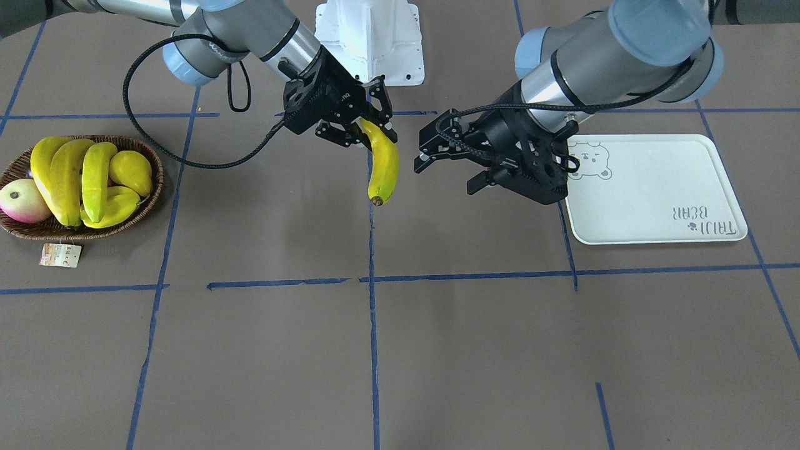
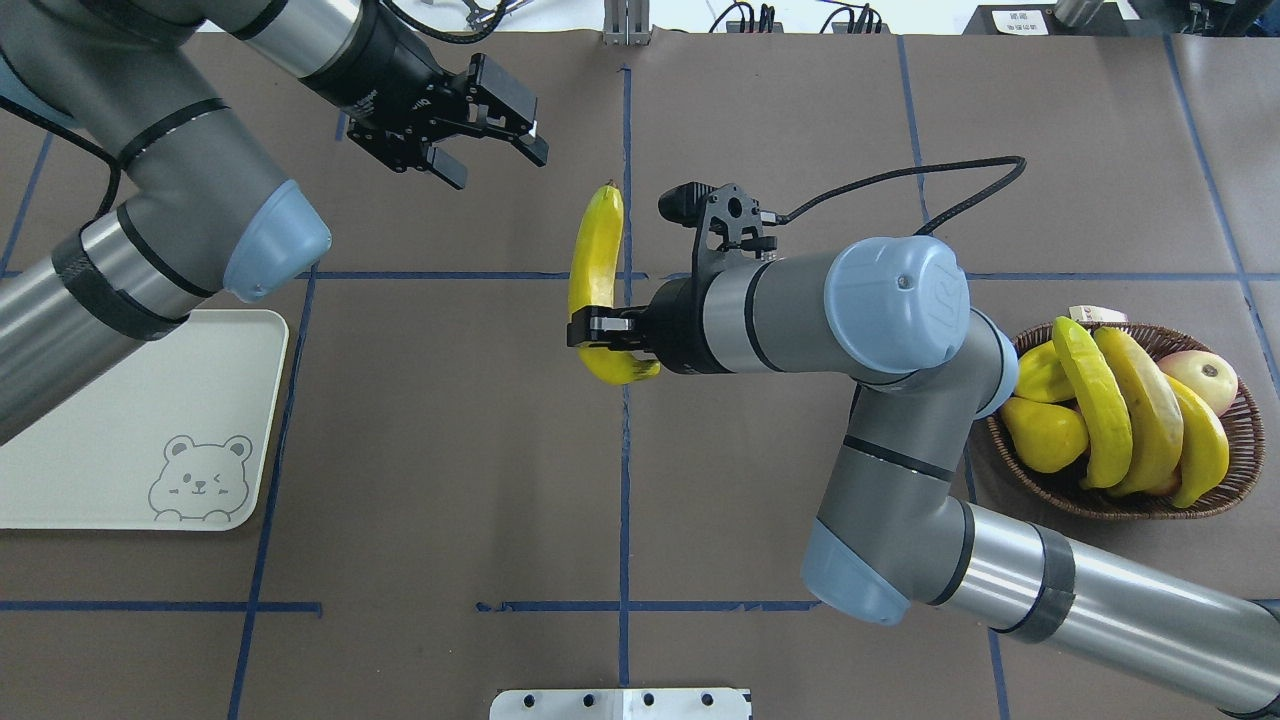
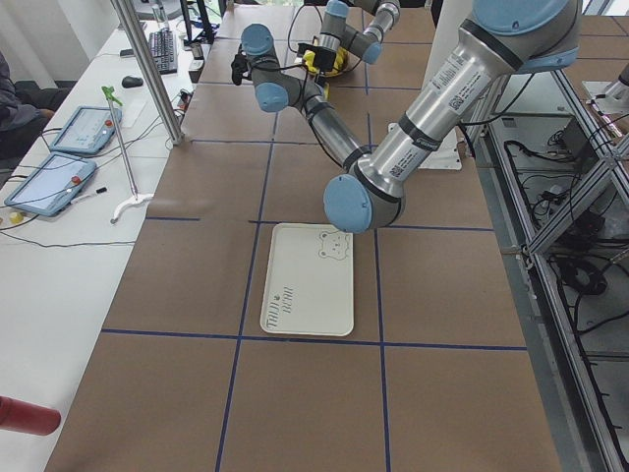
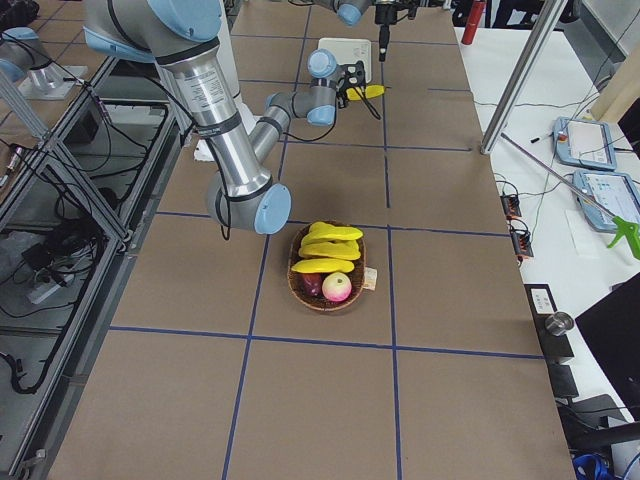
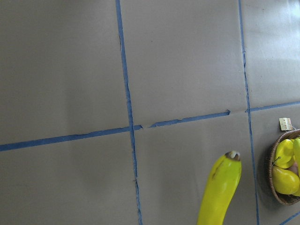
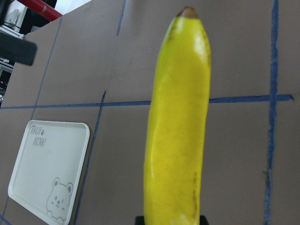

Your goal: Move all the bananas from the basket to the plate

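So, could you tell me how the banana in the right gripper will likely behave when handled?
The banana is probably stiff: gripped near one end by the right gripper, it juts out without sagging. Its smooth, glossy skin may let it pivot between the fingers. Being curved, it would likely rock rather than roll far.

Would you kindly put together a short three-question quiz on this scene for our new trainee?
1. True or false: the flat rectangular off-white plate with the grey bear drawing holds no fruit.
2. Which gripper is shut on the long curved yellow banana? A) left B) right C) neither
3. Fill in: the left gripper has its jaws ____.
Key: 1 true; 2 B, the right gripper; 3 open.
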